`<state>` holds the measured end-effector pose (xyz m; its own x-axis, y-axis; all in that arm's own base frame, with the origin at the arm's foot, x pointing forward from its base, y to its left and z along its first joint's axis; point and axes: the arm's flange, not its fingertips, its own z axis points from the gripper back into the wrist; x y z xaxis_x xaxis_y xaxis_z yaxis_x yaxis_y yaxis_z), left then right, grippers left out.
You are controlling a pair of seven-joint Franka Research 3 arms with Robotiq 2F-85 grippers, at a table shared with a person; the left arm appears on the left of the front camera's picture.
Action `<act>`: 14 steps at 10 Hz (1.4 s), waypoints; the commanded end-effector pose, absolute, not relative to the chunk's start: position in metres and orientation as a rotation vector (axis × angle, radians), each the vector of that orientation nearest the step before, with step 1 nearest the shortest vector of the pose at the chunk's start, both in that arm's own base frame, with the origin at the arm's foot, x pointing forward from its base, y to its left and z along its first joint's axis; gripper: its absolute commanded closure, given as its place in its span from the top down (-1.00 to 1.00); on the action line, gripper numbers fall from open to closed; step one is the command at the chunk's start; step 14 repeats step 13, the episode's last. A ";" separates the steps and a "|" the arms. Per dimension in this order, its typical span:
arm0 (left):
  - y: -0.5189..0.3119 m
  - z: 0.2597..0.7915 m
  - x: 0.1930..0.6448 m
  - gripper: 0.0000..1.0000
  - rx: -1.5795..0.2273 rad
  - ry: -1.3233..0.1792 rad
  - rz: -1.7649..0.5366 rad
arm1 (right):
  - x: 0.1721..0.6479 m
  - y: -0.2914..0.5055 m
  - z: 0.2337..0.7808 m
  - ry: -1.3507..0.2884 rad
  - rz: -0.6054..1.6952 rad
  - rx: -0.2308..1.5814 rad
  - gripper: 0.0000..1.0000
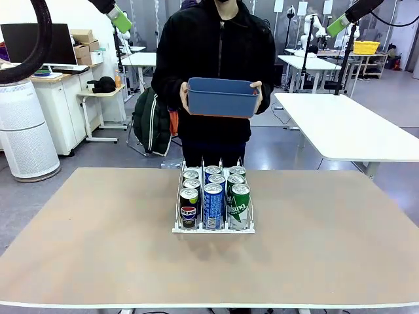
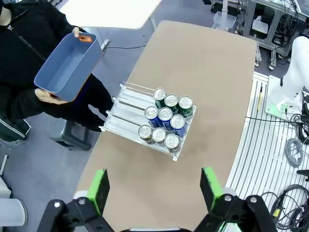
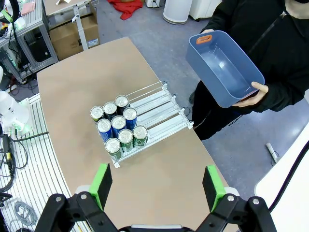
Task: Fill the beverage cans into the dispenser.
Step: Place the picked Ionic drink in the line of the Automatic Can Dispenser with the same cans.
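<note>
- The round red, white and blue Pepsi logo stands on the dark can point(image 1: 188, 210) in the front left lane of the dispenser point(image 1: 213, 228).
- White lettering runs up the green can point(image 1: 239, 208) and the blue can point(image 1: 213, 207); too small to read.

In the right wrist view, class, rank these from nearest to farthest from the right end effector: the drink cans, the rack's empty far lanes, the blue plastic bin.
1. Drink cans, grouped at the rack's near end.
2. Empty rack lanes, toward the person.
3. Blue plastic bin, held beyond the table edge.
</note>
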<state>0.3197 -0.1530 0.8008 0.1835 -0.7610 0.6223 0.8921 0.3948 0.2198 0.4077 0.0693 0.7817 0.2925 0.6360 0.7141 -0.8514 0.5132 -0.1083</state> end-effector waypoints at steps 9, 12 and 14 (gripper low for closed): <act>-0.152 0.801 0.319 1.00 -0.212 -0.734 -1.178 | 0.407 0.069 0.780 -0.775 1.018 0.329 1.00; -0.152 0.801 0.319 1.00 -0.212 -0.734 -1.178 | 0.407 0.069 0.780 -0.775 1.018 0.329 1.00; -0.152 0.801 0.319 1.00 -0.212 -0.734 -1.178 | 0.407 0.069 0.780 -0.775 1.018 0.329 1.00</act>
